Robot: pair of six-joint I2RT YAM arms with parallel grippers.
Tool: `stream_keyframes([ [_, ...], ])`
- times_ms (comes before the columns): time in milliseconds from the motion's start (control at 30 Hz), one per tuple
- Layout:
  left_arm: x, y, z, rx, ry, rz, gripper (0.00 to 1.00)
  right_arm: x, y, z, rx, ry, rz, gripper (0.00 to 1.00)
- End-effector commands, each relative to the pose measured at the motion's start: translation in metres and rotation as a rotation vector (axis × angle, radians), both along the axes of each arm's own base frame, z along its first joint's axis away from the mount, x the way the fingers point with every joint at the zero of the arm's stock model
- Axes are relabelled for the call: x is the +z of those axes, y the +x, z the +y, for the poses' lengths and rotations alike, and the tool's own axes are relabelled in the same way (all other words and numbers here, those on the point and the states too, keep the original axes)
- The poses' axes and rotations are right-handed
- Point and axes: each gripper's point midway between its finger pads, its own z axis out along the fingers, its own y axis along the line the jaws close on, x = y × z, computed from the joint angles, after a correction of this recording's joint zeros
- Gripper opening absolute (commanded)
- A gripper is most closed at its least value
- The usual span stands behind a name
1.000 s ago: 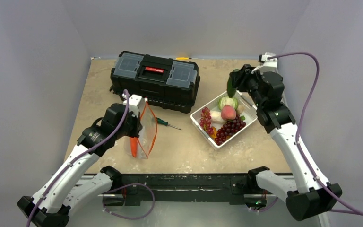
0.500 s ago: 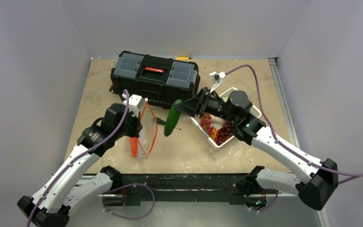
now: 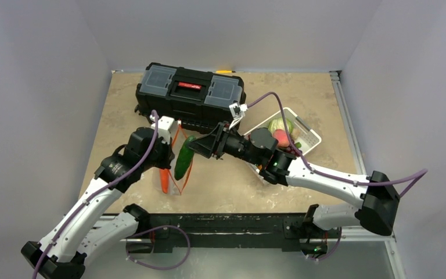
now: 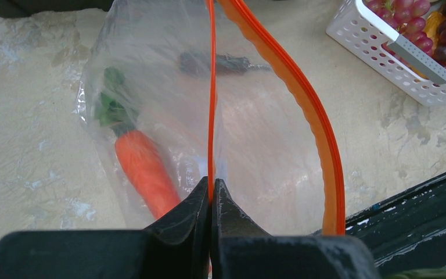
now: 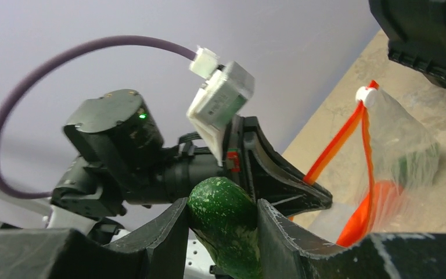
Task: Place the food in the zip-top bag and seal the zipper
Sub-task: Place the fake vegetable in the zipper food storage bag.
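Observation:
My left gripper (image 3: 167, 146) (image 4: 211, 185) is shut on one side of the orange-red zipper (image 4: 211, 104) and holds the clear zip-top bag (image 3: 180, 174) (image 4: 250, 133) upright with its mouth open. An orange carrot (image 3: 164, 180) (image 4: 145, 168) lies inside the bag. My right gripper (image 3: 196, 146) (image 5: 222, 212) is shut on a dark green cucumber (image 3: 183, 158) (image 5: 223, 218), which hangs down over the bag's open mouth. The zipper and bag also show in the right wrist view (image 5: 348, 133). The grape bunch (image 3: 293, 151), cabbage (image 3: 276, 125) and peach (image 3: 281, 137) lie in the white basket (image 3: 308, 132).
A black toolbox (image 3: 190, 96) stands behind the bag. The white basket's corner shows at the upper right of the left wrist view (image 4: 395, 64). A dark screwdriver (image 4: 220, 63) shows blurred through the bag. The table's front edge lies just near of the bag.
My right arm has swung left from above the basket, carrying the cucumber across the table to the bag's open mouth. The left gripper and the bag have not moved.

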Motion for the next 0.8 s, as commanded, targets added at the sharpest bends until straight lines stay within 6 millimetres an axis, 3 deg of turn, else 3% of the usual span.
stream_keyframes([
  [0, 0.009, 0.006, 0.000, -0.002, -0.003, -0.049, 0.00, 0.004, 0.017, 0.005, -0.126, 0.025, 0.029, 0.00],
  [267, 0.013, 0.005, 0.001, 0.000, -0.014, -0.065, 0.00, -0.041, 0.027, 0.009, -0.279, -0.139, 0.141, 0.00],
  [533, 0.014, 0.004, -0.001, -0.011, -0.026, -0.070, 0.00, -0.059, 0.029, 0.033, -0.275, -0.253, 0.133, 0.08],
  [633, 0.015, 0.003, -0.001, -0.014, -0.030, -0.074, 0.00, -0.066, 0.036, 0.037, -0.302, -0.299, 0.136, 0.15],
  [767, 0.016, 0.002, -0.002, -0.017, -0.035, -0.080, 0.00, -0.073, 0.041, 0.044, -0.306, -0.349, 0.117, 0.35],
])
